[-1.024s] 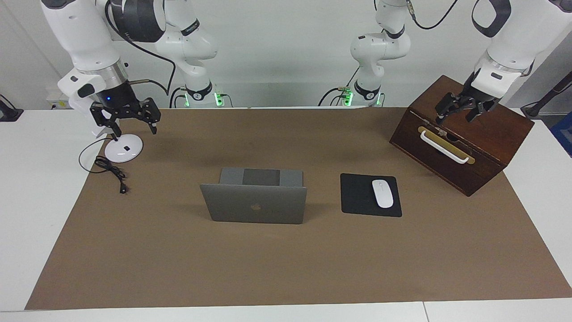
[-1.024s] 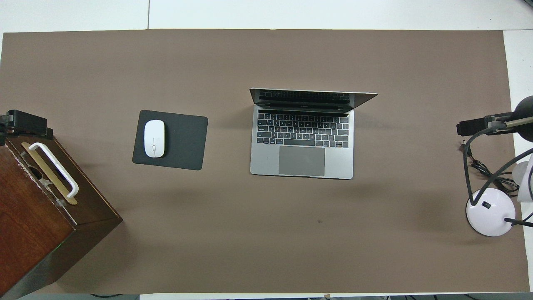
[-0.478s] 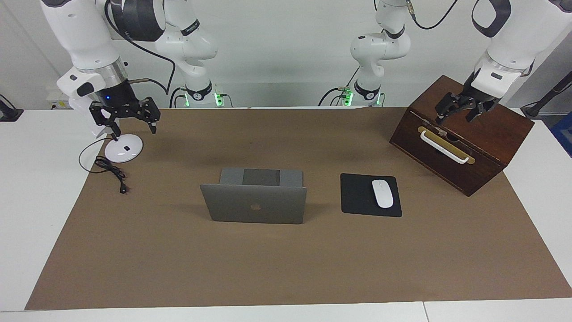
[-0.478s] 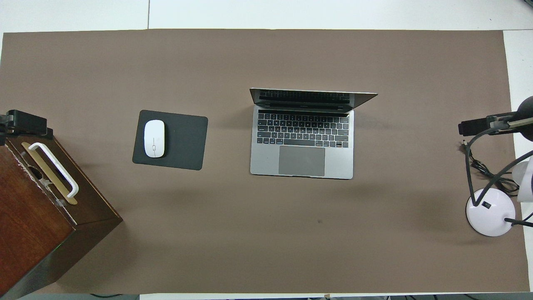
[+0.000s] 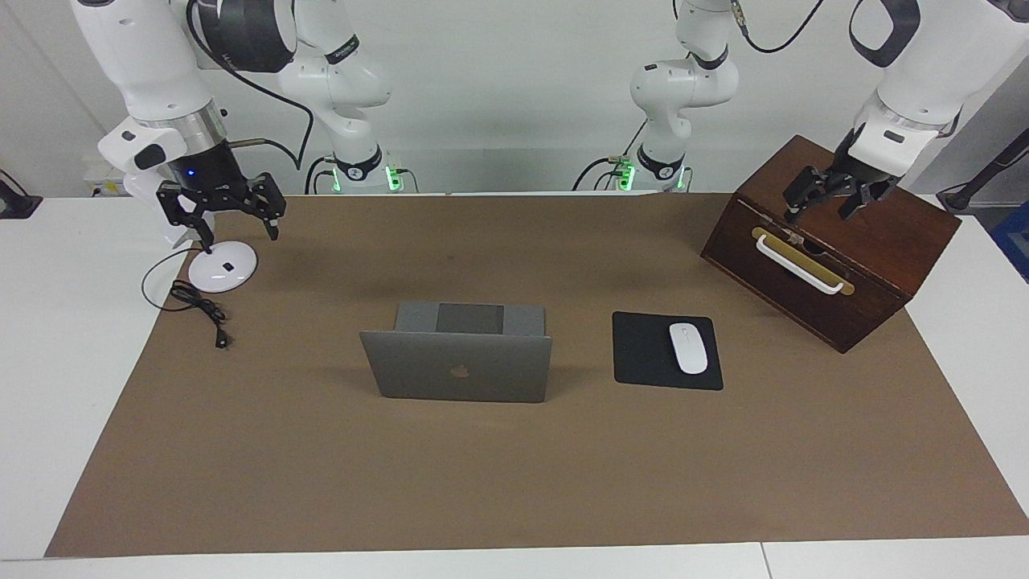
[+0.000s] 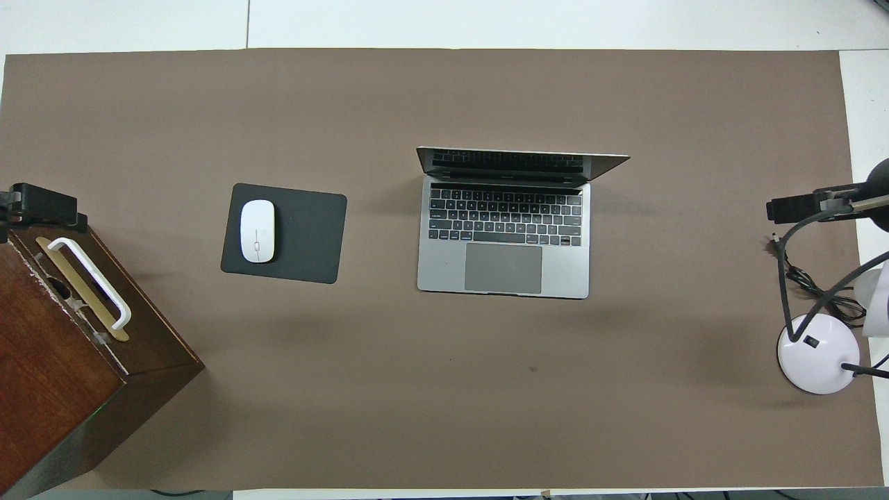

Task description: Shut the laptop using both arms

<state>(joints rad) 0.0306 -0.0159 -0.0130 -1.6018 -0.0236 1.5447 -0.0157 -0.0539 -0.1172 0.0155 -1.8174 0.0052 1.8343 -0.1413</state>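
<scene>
Left gripper (image 5: 828, 203) open over wooden box (image 5: 876, 265); right gripper (image 5: 235, 229) open near lamp base (image 5: 223, 268). Laptop (image 5: 462, 366) silver-grey, lid up, mid-mat beside mouse pad (image 5: 643, 350). Both arms raised.

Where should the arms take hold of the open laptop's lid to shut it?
A judgement: the laptop lid's free top edge, near its two corners, one arm per corner. It stands upright, logo facing away from the robots, so press from that logo side, folding it toward the keyboard.
</scene>
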